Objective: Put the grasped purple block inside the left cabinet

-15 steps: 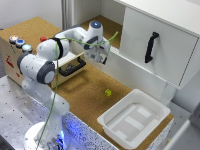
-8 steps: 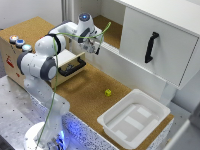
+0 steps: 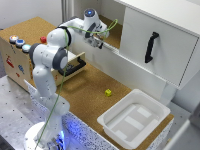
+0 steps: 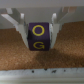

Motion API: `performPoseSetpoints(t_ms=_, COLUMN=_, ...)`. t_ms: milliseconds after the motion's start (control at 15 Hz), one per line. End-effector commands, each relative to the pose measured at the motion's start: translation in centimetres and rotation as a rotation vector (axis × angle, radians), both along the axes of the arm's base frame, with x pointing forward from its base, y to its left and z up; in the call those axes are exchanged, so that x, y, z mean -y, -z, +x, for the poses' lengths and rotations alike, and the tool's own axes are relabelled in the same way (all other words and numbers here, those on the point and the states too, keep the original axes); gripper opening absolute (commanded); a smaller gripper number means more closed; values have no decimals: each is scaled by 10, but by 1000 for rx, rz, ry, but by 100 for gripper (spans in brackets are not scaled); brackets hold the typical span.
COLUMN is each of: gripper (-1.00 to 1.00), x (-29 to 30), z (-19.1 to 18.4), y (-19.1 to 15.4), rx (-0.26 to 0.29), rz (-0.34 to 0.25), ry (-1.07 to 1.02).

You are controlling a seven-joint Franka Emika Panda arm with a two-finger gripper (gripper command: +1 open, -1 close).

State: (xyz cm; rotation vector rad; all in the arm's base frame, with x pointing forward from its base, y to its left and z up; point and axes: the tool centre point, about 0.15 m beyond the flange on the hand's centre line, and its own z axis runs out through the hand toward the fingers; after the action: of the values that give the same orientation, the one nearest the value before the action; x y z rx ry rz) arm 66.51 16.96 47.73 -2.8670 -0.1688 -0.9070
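My gripper (image 3: 101, 41) is shut on the purple block (image 4: 39, 37), a dark cube with yellow letters on its faces. In the wrist view the two fingers (image 4: 19, 26) press its sides, and it hangs just above a cork-brown floor. In the exterior view the gripper sits at the front lip of the left cabinet (image 3: 113, 31), the open white-walled bay with a cork floor. The block itself is too small to make out in that view.
A white door with a black handle (image 3: 150, 47) closes the bay to the exterior view's right. A small yellow cube (image 3: 107, 92) lies on the cork table. A white tray (image 3: 134, 118) stands near the front. A cork box with coloured buttons (image 3: 17, 42) stands at the left.
The gripper has risen and moved toward the open left cabinet, from over the table up to the bay's front lip, still holding the block.
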Motion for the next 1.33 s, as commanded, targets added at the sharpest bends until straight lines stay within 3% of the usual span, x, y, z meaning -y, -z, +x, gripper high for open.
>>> performPoseSetpoints(t_ms=0, gripper=100, x=-20, z=20, y=-6, rx=-142, rz=-143, ry=59)
performPoseSetpoints(t_ms=133, gripper=100, x=-24, z=-18, y=-7, rx=-117, rz=-173, ry=66)
performPoseSetpoints(t_ms=333, gripper=100, x=-19, z=-88, y=-16, rx=-45, rz=-135, ry=75)
performPoseSetpoints(t_ms=533, gripper=100, x=-22, z=-141, y=-15, rx=-51, rz=-139, ry=-8)
performPoseSetpoints(t_ms=1000, gripper=100, x=-65, z=-216, y=-4, rx=-247, rz=-255, ry=-387)
performPoseSetpoints(t_ms=1267, gripper=100, x=-119, z=-240, y=-13, rx=-360, rz=-226, ry=-642)
